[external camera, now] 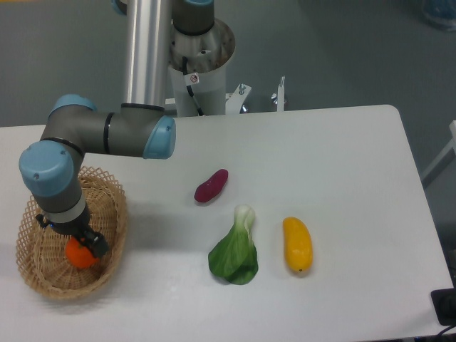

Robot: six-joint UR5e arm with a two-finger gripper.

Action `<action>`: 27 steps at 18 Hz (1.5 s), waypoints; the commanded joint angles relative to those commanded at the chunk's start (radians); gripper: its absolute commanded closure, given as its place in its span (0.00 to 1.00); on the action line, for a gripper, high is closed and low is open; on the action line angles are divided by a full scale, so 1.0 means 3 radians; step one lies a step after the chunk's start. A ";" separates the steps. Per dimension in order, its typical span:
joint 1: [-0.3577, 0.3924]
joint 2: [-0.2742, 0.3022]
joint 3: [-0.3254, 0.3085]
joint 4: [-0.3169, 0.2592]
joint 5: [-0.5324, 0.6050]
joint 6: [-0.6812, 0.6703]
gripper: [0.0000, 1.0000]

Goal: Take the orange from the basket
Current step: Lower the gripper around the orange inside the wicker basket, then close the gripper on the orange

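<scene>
The orange (pixel 79 256) is a small bright-orange ball lying in the light tan wicker basket (pixel 114 221) at the table's front left. My gripper (pixel 89 246) reaches down into the basket from above, and its dark fingers sit right at the orange, covering its upper right side. The arm's wrist hides most of the gripper, but the fingers are open, not closed on the fruit.
A purple sweet potato (pixel 211 186) lies near the table's middle. A green bok choy (pixel 236 249) lies in front of it, and a yellow-orange mango-like fruit (pixel 297 244) lies to its right. The robot base (pixel 199 64) stands behind the table's far edge.
</scene>
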 joint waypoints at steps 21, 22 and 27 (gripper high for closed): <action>-0.0015 -0.0082 0.0041 0.0097 0.0138 0.0015 0.27; -0.0015 -0.0082 0.0041 0.0102 0.0143 0.0020 0.27; -0.0015 -0.0072 0.0041 0.0102 0.0143 0.0015 0.33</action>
